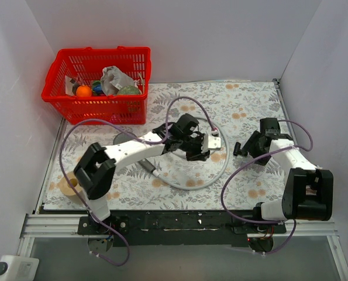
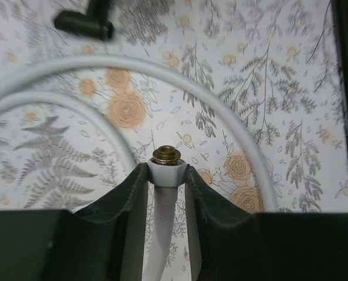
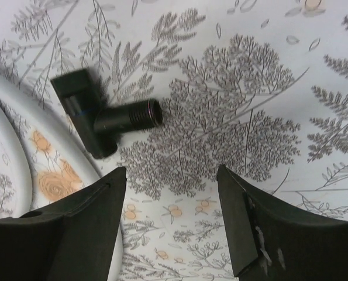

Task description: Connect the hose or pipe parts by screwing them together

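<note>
Two grippers are working over the flowered cloth point(image 1: 250, 99). Nearest, the shower hose point(image 1: 188, 187) is lying in a loop at the middle of the cloth. The shower head point(image 1: 121, 139) is sitting left of it, partly hidden behind the left arm. Farther in, the left gripper point(image 2: 165, 170) is clamping the hose's end nut point(image 2: 165, 178), its brass insert showing. To the right, the right gripper point(image 3: 171, 171) is hovering with jaws apart and holding nothing. A black threaded fitting point(image 3: 112, 120) is lying just left of it. A red basket point(image 1: 95, 105) is sitting at the far left.

The shower head point(image 1: 121, 138) is mostly hidden under the left arm point(image 1: 133, 151); the black fitting point(image 3: 121, 117) is blurred at its top.
</note>
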